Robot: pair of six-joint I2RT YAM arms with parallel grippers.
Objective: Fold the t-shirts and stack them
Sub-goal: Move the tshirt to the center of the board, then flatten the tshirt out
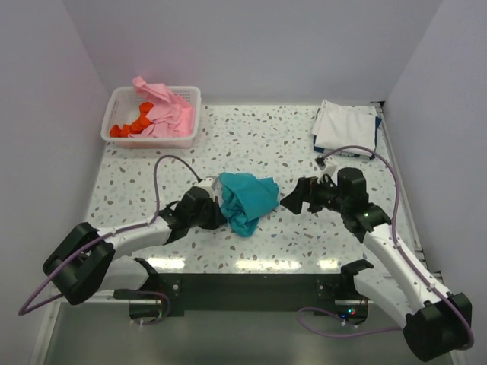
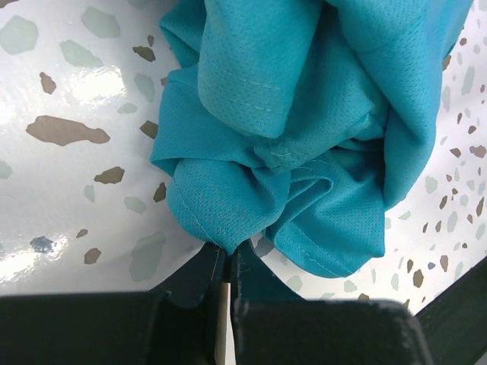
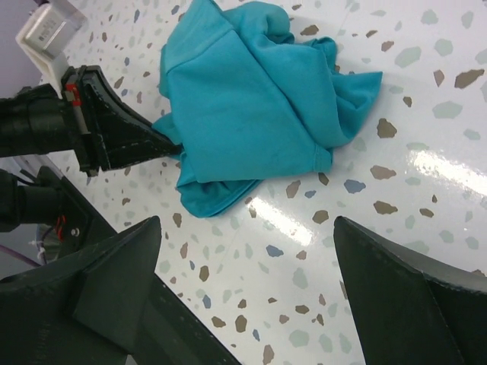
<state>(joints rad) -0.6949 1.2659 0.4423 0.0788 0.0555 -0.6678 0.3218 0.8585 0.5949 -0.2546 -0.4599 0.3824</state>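
Note:
A crumpled teal t-shirt (image 1: 247,199) (image 2: 304,137) (image 3: 243,106) lies in a heap on the speckled table, about mid-table. At the heap's left edge, my left gripper (image 1: 219,207) (image 2: 228,255) is shut on a fold of the teal cloth; the right wrist view shows the same pinch, the left gripper (image 3: 163,141) biting the hem. My right gripper (image 1: 288,201) (image 3: 247,224) stands open just right of the heap, over bare table, with nothing between its fingers. A white t-shirt (image 1: 342,125) lies folded at the back right on a dark blue one (image 1: 374,125).
A white slatted basket (image 1: 152,141) stands at the back left, holding a pink t-shirt (image 1: 163,110) and an orange-red one (image 1: 133,125). Walls close in the table on the left, back and right.

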